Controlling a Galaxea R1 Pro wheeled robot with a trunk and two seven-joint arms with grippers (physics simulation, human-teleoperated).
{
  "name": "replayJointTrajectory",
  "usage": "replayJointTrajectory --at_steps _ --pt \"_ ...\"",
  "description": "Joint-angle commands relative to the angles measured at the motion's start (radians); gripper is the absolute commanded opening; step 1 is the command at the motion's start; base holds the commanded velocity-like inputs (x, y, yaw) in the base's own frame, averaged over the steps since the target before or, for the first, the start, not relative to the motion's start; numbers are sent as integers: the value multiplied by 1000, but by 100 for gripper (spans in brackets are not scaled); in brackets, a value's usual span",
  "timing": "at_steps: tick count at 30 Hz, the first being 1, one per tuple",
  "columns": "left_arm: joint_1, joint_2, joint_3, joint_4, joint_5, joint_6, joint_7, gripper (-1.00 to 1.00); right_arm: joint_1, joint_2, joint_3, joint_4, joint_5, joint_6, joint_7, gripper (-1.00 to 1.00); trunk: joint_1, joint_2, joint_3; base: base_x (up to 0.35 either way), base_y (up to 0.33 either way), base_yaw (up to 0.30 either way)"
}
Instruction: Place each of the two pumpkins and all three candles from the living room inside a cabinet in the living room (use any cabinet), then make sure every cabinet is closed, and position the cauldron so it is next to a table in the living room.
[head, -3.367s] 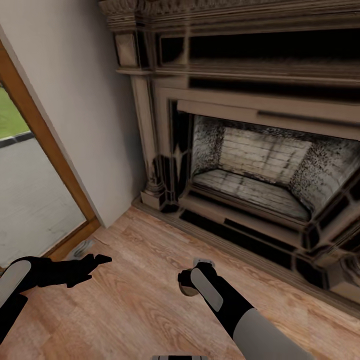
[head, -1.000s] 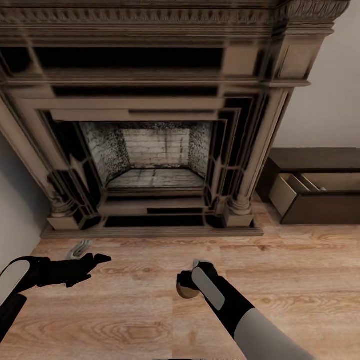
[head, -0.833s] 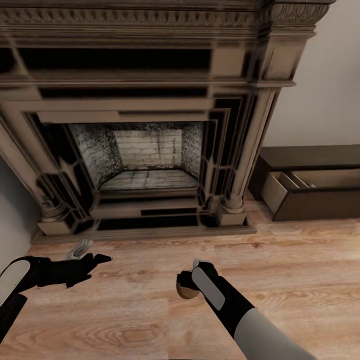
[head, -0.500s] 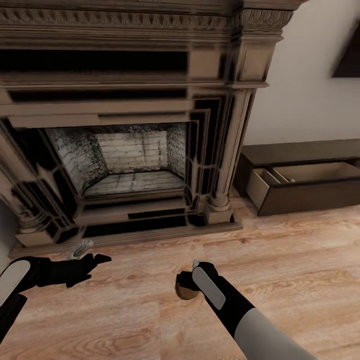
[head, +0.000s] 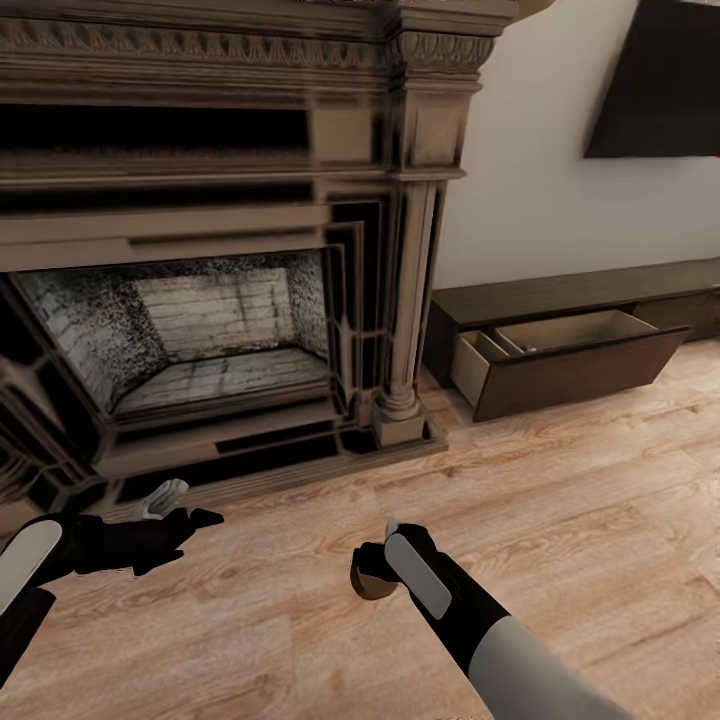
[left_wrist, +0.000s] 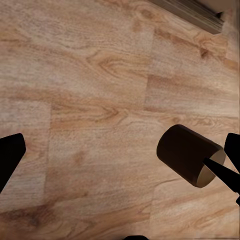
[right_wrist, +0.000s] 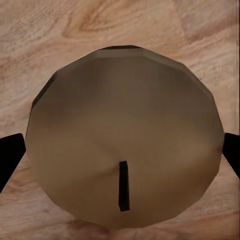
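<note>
Right gripper (head: 372, 572) is clamped on a candle (head: 368, 582), held low over the light wood plank floor (head: 560, 520) in the near centre of the head view. In the right wrist view the candle (right_wrist: 125, 157) sits between the two dark fingertips (right_wrist: 10, 157), its flat tan end face and short black wick toward the camera, floor behind it. Left gripper (head: 185, 520) hangs over the floor at the near left, fingers spread, nothing between them. The left wrist view shows its dark fingertips (left_wrist: 10, 157) well apart over bare planks, with the same candle (left_wrist: 190, 156) visible beyond as a brown-tan cylinder, pinched by the other arm's black fingers at that picture's edge. Ahead and to the left is the brick fireplace (head: 200, 320) with its dark carved surround and column, base touching the floor. Just right of it, against the pale wall (head: 530, 200), stands the cabinet (head: 560, 300): long, low, dark brown. Its pull-out compartment (head: 570, 355) is drawn out toward the room and open, pale inside, with a divider near its left end; a small object lies inside it, too small to identify. A dark flat panel (head: 660, 90) hangs on the wall above the cabinet's right part. The candle in the gripper is well apart from the cabinet, nearer and to the left of it.
</note>
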Motion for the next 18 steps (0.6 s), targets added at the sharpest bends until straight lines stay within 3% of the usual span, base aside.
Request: replayJointTrajectory --at_steps 1,18 --pt "0 1 -1 -1 10 -1 10 100 -1 0 3 -1 -8 0 -8 -100 0 0 0 0 0 -277" --pt "0 1 3 -1 7 -1 10 100 -1 0 3 1 -8 0 -8 -100 0 0 12 0 0 -277"
